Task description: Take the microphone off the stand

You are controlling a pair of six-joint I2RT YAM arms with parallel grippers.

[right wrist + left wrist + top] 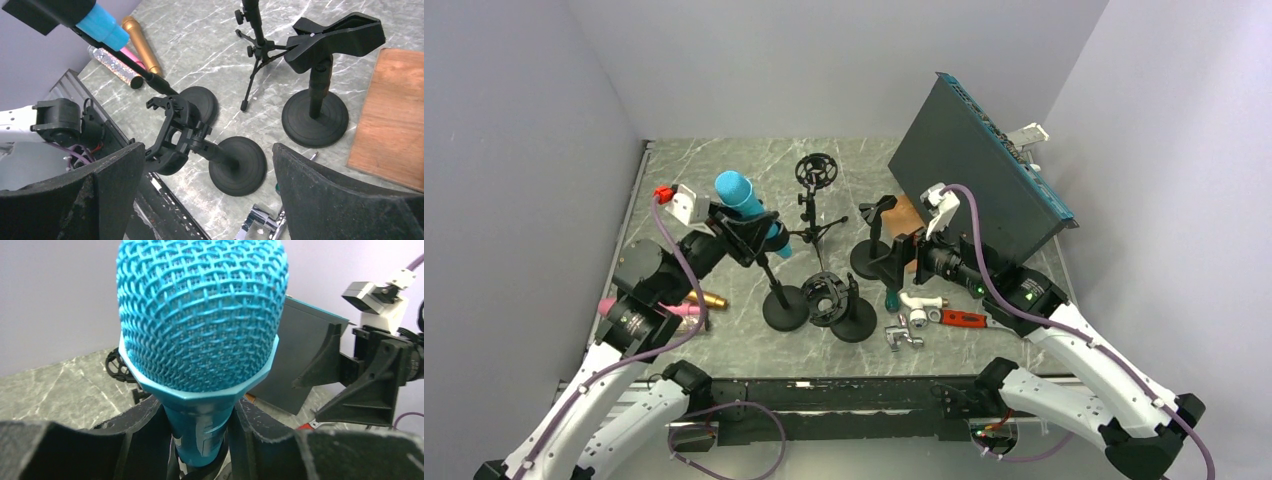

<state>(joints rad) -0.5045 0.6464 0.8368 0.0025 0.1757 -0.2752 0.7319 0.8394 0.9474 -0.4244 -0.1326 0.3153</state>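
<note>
The mic is sitting at the top of the stand, tilting up and away from the pole with its blue mesh head highest. The left gripper is clamping the handle. In the left wrist view its fingers are pressing on both sides of the blue shaft just under the head. The clip at the stand's top is showing in the right wrist view, but I cannot tell whether the handle is sitting fully in the clip or already working loose. In the right wrist view the mic's tail is lying right at the upper end of the slanting pole, which suggests the mic is not yet clear of the stand.

The right gripper is hovering to the right of the stand, its jaws gaping wide and holding nothing. It is looking down on a spare stand that is standing right of the stand's base.

As I am judging it, the reach and the grasp are looking done and the removal itself is waiting. What is remaining is sliding the mic out of the clip and carrying it away from the stand. Nothing is holding the base, so the stand is risking a tip or a drag when the pull comes.
</note>
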